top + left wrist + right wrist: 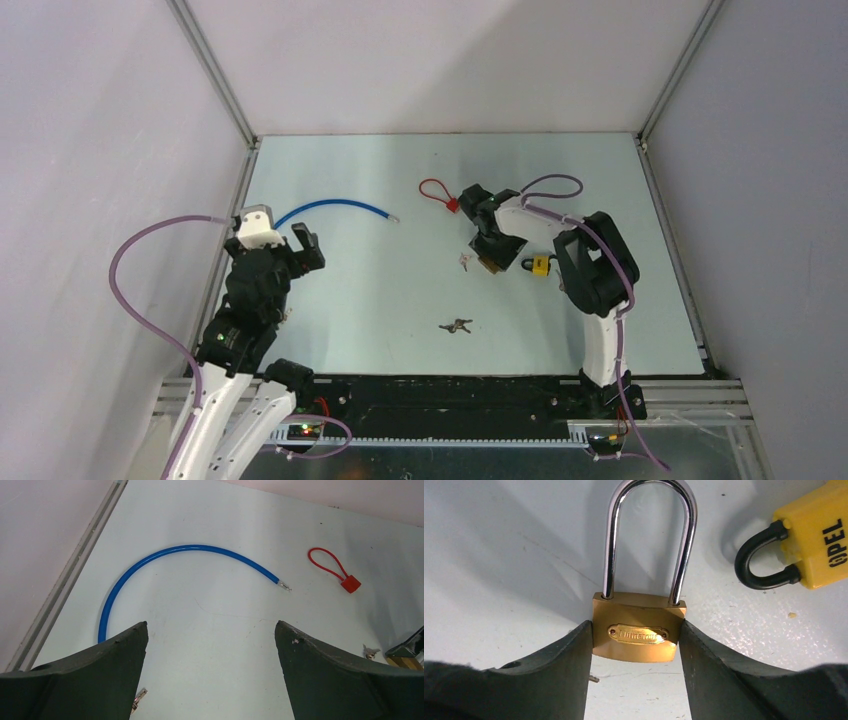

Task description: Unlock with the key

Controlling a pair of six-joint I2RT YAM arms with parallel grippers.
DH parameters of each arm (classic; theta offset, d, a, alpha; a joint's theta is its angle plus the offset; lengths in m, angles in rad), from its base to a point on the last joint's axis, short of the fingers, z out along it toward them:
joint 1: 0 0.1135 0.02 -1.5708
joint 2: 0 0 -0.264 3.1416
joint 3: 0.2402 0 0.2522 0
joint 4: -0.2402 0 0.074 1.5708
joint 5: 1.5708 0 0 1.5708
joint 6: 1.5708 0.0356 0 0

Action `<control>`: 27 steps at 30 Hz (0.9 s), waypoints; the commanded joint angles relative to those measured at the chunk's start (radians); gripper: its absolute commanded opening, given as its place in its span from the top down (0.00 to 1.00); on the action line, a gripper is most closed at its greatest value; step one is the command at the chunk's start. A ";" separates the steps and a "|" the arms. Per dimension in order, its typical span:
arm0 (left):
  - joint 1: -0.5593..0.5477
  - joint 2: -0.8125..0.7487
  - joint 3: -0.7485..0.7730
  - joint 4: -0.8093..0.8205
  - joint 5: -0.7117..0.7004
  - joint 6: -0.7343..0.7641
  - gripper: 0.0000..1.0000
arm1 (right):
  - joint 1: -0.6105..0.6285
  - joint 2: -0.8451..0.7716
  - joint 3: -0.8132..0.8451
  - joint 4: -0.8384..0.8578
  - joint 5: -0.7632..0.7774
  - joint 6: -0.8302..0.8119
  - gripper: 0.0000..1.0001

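One brass padlock (pixel 638 645) lay on the bench (pixel 380 290), gripped by its sides in the right hand (pixel 635 630); the left hand (pixel 211 626) hung wide open near a cable (pixel 190 546).

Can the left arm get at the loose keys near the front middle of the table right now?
Probably yes. The keys lie on bare table with nothing between them and the open left claw, and the right claw is farther back, around the brass padlock.
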 commanded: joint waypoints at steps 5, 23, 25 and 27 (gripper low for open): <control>-0.007 0.016 0.001 0.032 0.019 0.000 0.00 | 0.053 -0.078 -0.076 -0.010 0.063 -0.208 0.56; -0.007 0.054 0.002 0.030 0.032 0.002 0.00 | 0.313 -0.303 -0.173 0.377 0.111 -0.783 0.81; -0.007 0.057 0.003 0.030 0.033 0.002 0.00 | 0.348 -0.282 -0.173 0.444 0.055 -0.832 0.82; -0.007 0.060 0.003 0.031 0.035 0.001 0.00 | 0.382 -0.250 -0.172 0.508 0.001 -0.877 0.82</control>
